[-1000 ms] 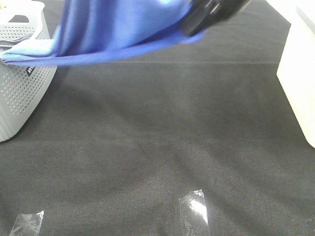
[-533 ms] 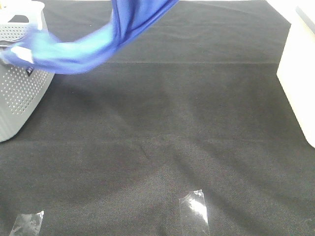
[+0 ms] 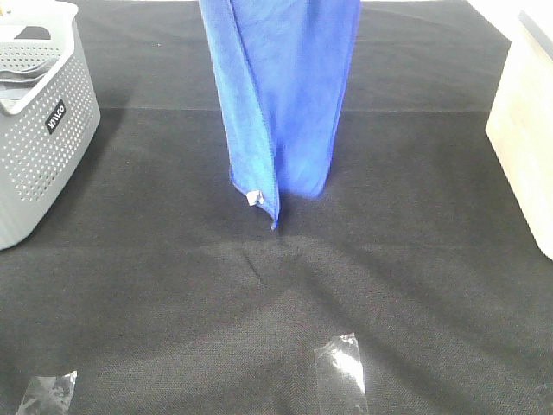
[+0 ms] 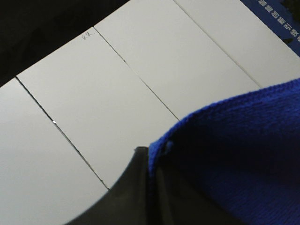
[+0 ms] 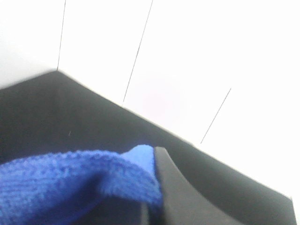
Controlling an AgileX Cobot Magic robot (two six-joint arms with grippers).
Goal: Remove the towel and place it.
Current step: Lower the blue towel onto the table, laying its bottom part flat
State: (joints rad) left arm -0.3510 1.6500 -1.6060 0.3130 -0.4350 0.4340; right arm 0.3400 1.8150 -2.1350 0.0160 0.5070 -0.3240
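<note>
The blue towel (image 3: 285,104) hangs straight down from above the top edge of the exterior high view, over the middle of the black table cloth (image 3: 259,294). Its lower end, with a small white tag (image 3: 254,198), hangs low near the cloth. Neither arm shows in that view. In the left wrist view my left gripper (image 4: 150,161) is shut on an edge of the towel (image 4: 243,154). In the right wrist view my right gripper (image 5: 151,161) is likewise shut on a fold of the towel (image 5: 70,178).
A grey perforated basket (image 3: 43,156) stands at the left edge of the table. A pale box (image 3: 527,147) stands at the right edge. Two strips of clear tape (image 3: 341,367) (image 3: 47,393) lie near the front edge.
The towel's trailing end has come off the basket and swung right; it now hangs vertically over the table's middle. The gripper seen at the top a second ago has left the view.
</note>
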